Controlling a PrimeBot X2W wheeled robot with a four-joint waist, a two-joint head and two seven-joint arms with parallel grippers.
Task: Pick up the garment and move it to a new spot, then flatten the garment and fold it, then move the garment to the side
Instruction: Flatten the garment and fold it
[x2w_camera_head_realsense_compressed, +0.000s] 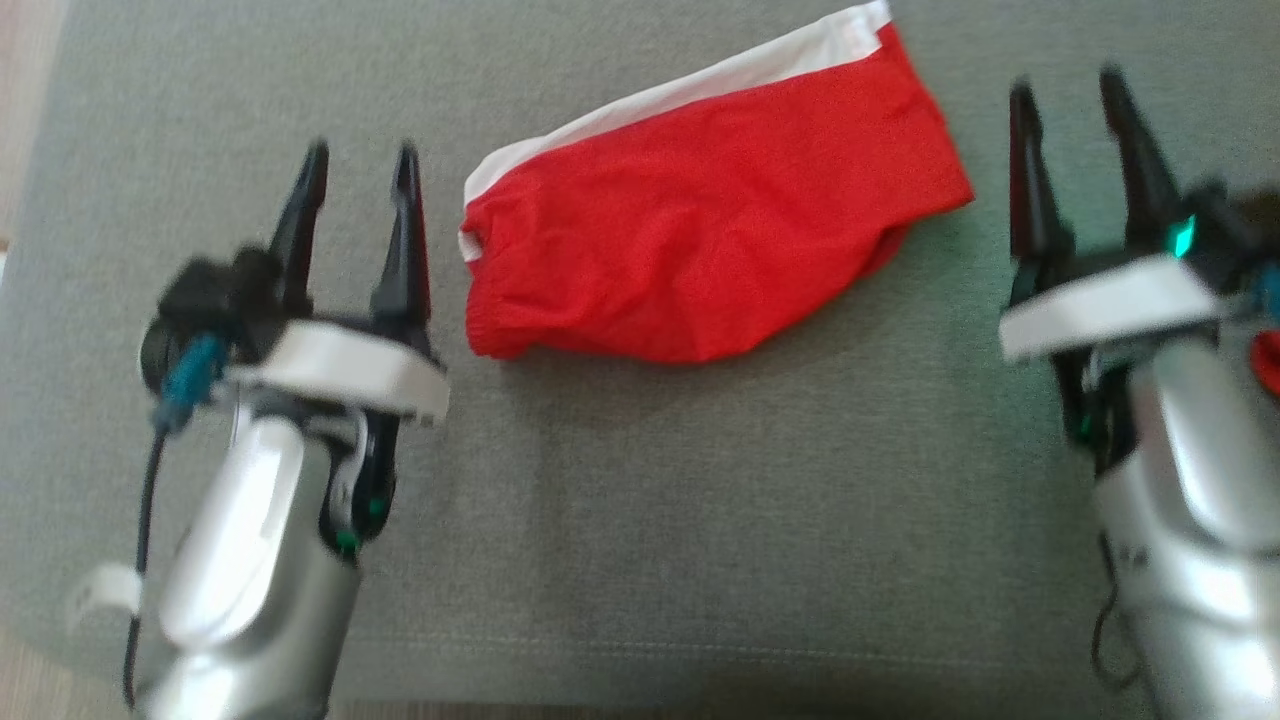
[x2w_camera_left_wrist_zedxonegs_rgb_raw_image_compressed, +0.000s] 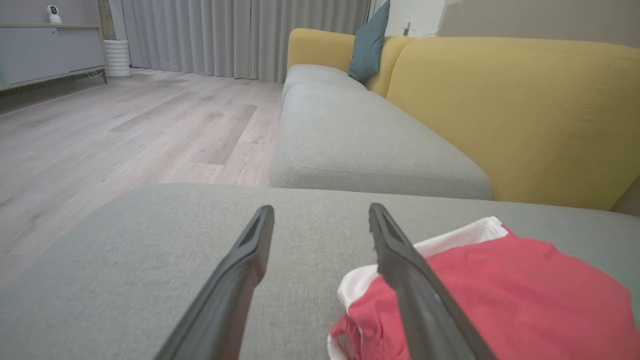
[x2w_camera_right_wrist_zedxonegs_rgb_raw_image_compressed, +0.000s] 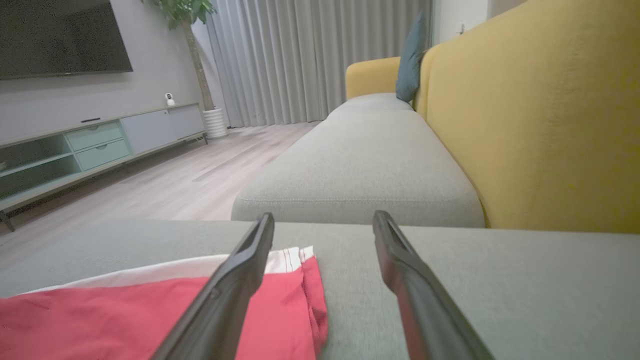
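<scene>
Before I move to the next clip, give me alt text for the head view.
A red garment with a white band lies on a grey cushion between two open grippers: the left gripper beside its left end, the right gripper off its right end, neither touching it.

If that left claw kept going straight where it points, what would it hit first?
Likely nothing soon: the left gripper points along bare grey cushion, the red garment just right of it. Beyond comes the next sofa seat; depth unclear.
</scene>
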